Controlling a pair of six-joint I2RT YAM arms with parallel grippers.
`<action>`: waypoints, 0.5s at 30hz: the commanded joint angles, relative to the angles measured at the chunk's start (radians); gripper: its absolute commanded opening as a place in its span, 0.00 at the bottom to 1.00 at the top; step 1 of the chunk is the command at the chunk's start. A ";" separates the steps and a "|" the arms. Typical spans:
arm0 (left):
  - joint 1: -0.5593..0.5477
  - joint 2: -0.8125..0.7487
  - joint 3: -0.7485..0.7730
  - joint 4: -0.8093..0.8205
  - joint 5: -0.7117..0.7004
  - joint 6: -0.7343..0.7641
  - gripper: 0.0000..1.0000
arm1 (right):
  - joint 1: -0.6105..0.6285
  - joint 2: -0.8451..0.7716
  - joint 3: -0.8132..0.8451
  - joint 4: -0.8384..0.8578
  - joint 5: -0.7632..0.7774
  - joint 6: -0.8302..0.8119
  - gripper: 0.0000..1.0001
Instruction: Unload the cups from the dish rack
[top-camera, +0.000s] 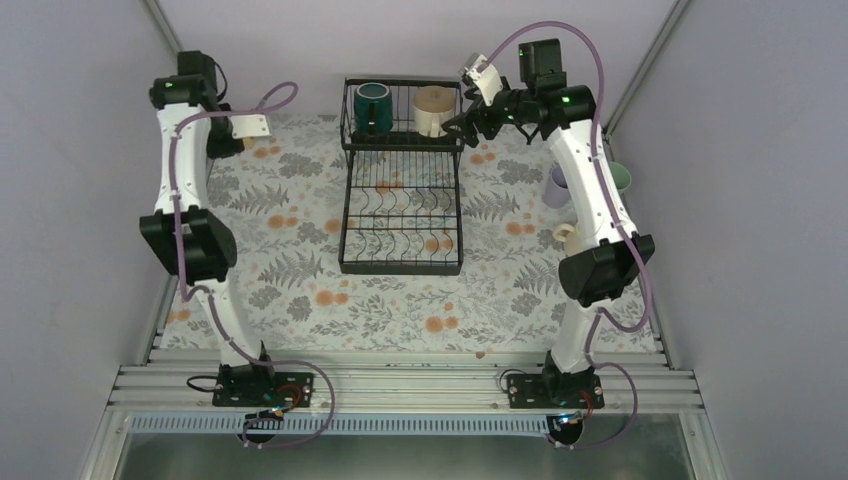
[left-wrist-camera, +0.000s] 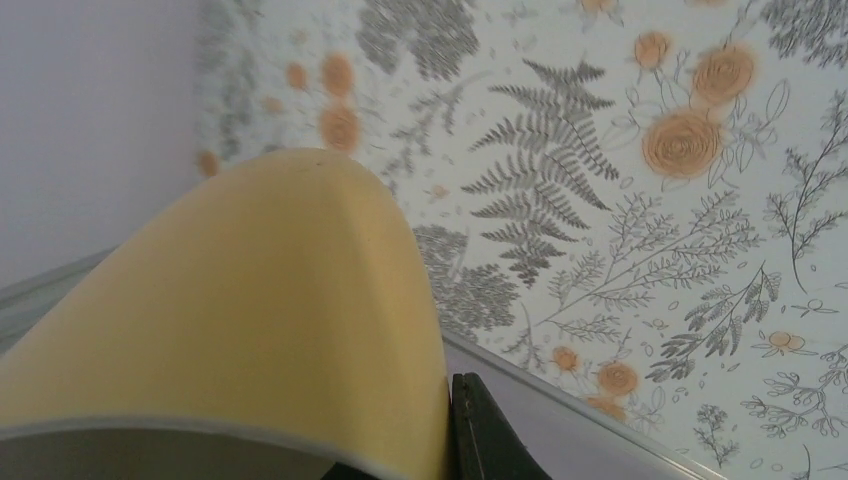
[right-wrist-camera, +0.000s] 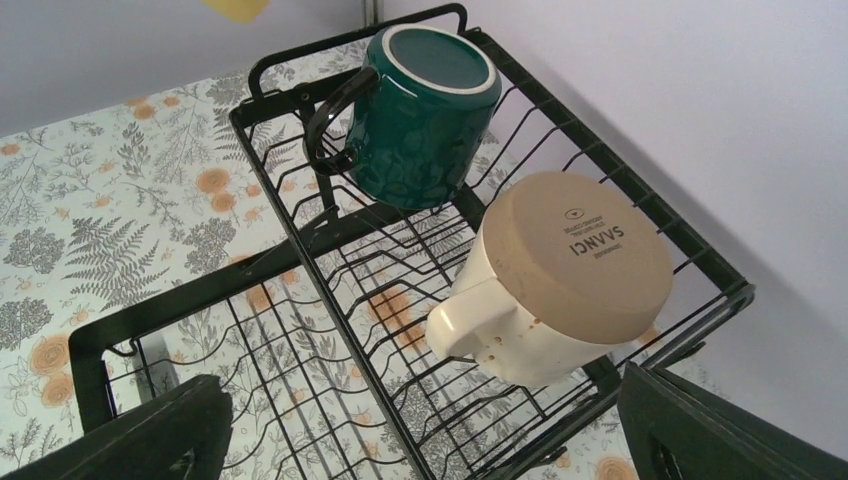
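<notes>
The black wire dish rack (top-camera: 400, 205) stands at the back middle. Its raised basket holds an upside-down dark green cup (top-camera: 373, 105) and an upside-down tan-beige cup (top-camera: 434, 108). My right gripper (top-camera: 464, 124) is open just right of the tan-beige cup (right-wrist-camera: 570, 270), which lies between and ahead of the spread fingers (right-wrist-camera: 150, 430); the dark green cup (right-wrist-camera: 425, 110) is farther on. My left gripper (top-camera: 226, 141) is at the far back left, shut on a yellow cup (left-wrist-camera: 250, 320) that fills the left wrist view. One finger (left-wrist-camera: 490, 430) presses its wall; the other is hidden.
A lavender cup (top-camera: 556, 185), a mint green cup (top-camera: 622, 178) and a cream-white cup (top-camera: 566, 236) stand on the floral table (top-camera: 300, 290) by the right wall, partly behind the right arm. The rack's slotted tray (right-wrist-camera: 290, 400) holds nothing. Walls close in on both sides.
</notes>
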 joint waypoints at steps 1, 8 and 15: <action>-0.021 0.116 0.018 0.005 -0.157 0.016 0.03 | 0.011 0.023 0.025 0.024 -0.013 0.042 1.00; -0.044 0.289 0.102 0.013 -0.163 -0.007 0.02 | 0.022 0.019 0.017 0.041 -0.035 0.050 1.00; -0.050 0.404 0.174 0.004 -0.095 -0.045 0.02 | 0.026 0.019 0.013 0.032 -0.042 0.041 1.00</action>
